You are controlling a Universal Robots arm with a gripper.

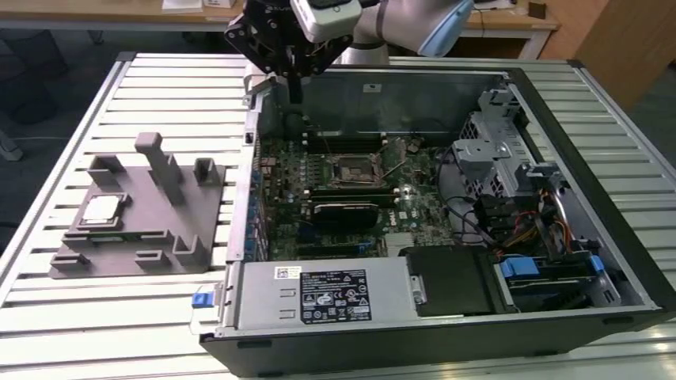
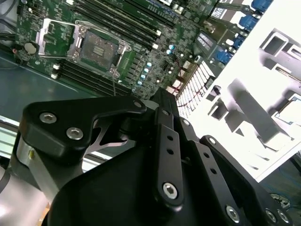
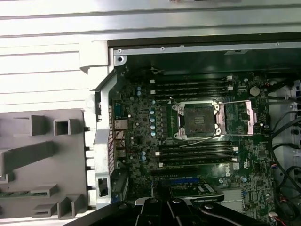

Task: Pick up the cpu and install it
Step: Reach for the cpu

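Jaws hang closed and empty high over the inside of the open case (image 1: 423,95), tips pointing down. Well apart from them, toward the exterior view's left, the cpu (image 1: 103,209) lies flat in a recess of the grey fixture (image 1: 180,237) on the slatted desk (image 1: 63,317). Nearer the jaws, inside the case, the socket (image 1: 352,168) stands open, its plate swung aside, between the memory slots (image 1: 343,144).
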